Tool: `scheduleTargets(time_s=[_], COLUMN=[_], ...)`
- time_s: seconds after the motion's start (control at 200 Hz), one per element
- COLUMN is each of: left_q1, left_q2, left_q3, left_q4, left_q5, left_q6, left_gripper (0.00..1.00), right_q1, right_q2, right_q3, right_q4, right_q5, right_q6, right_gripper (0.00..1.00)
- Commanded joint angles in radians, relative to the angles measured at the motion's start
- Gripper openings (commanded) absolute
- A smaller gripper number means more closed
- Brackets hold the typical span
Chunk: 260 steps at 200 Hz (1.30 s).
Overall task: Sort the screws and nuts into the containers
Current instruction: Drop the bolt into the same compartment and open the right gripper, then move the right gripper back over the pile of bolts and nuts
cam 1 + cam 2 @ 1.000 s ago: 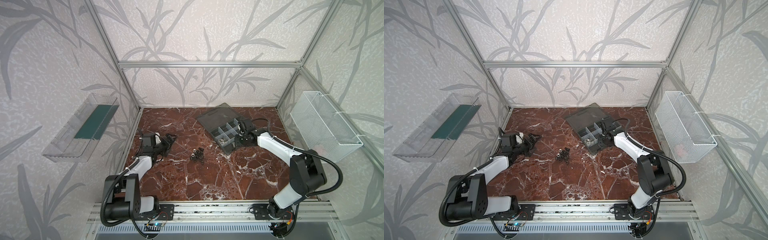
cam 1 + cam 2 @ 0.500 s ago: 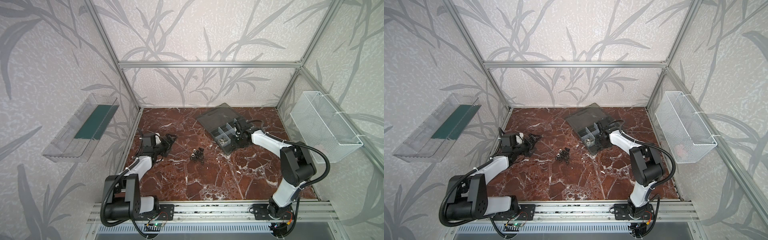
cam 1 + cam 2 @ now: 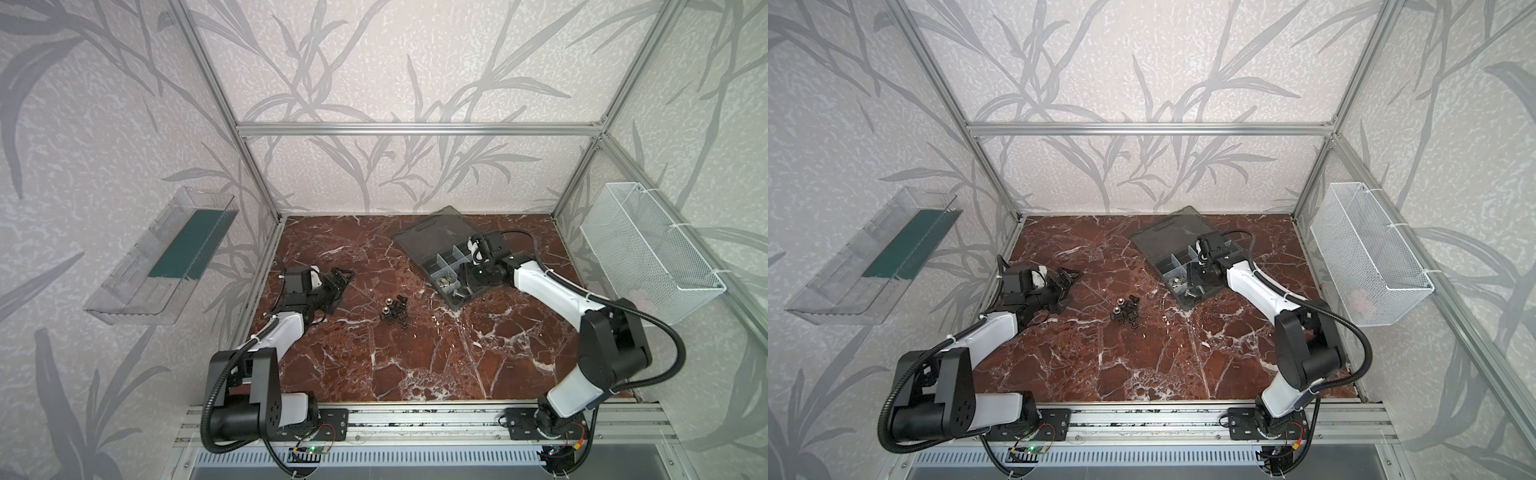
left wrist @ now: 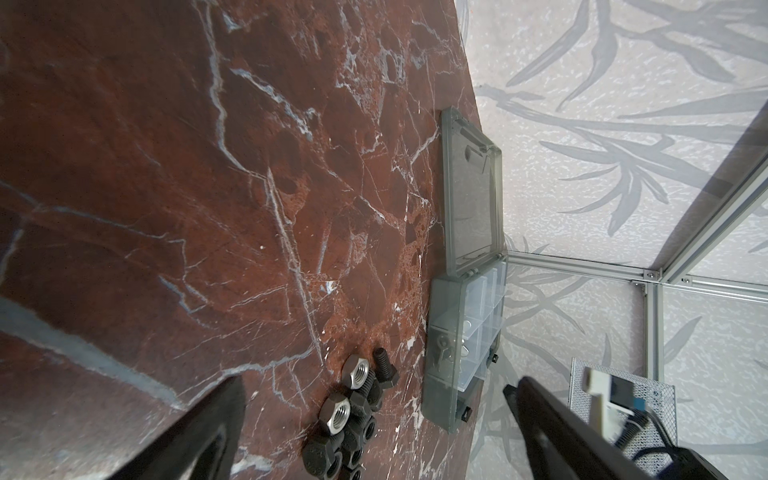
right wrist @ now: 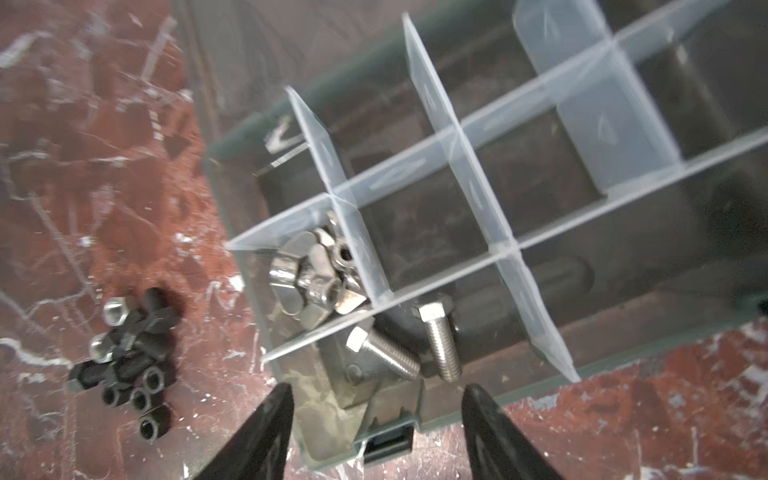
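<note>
White right arm [image 3: 548, 286] stretched over containers [image 5: 519, 166], right pincer [image 5: 376, 388] parted above screws [image 5: 415, 353]

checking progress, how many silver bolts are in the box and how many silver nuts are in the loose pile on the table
silver bolts in the box: 2
silver nuts in the loose pile: 2
total: 4
black pieces in the pile overlap, not counted

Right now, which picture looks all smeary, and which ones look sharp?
Right wrist view: smeary, with the box dividers and the red table streaked like motion blur. Left wrist view: sharp, and the silver nuts even show their threads. Both top views: sharp and evenly lit.
</note>
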Motion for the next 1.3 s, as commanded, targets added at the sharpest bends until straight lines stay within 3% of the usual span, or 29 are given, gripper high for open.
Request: scheduleTargets(time_s=[0.0, 0.225, 0.605, 0.865, 1.295], left_q1=[0.004, 0.004, 0.004, 0.005, 0.005], left_q2=[-0.007, -0.002, -0.001, -0.001, 0.004], left_q3=[0.011, 0.015, 0.017, 0.015, 0.012], left_q4=[-0.006, -0.004, 0.001, 0.002, 0.006], left_q5=[-0.001, 0.001, 0.01, 0.01, 0.011], left_q6=[0.0, 0.001, -0.002, -0.002, -0.001], left_gripper=[0.99, 0.99, 1.0, 0.99, 0.99], right_q1=[0.061, 0.212, 0.397, 0.412, 0.415], right_q2=[-0.114, -0.167, 0.065, 0.231, 0.296], right_q3=[-0.054, -0.088, -0.022, 0.099, 0.145], right_q4=[0.104, 0.137, 0.262, 0.224, 0.138], right_q5=[-0.039, -0.061, -0.062, -0.026, -0.056], right_q6=[-0.174, -0.264, -0.216, -0.185, -0.191], right_gripper=[0.66, 0.68, 0.68, 0.68, 0.68])
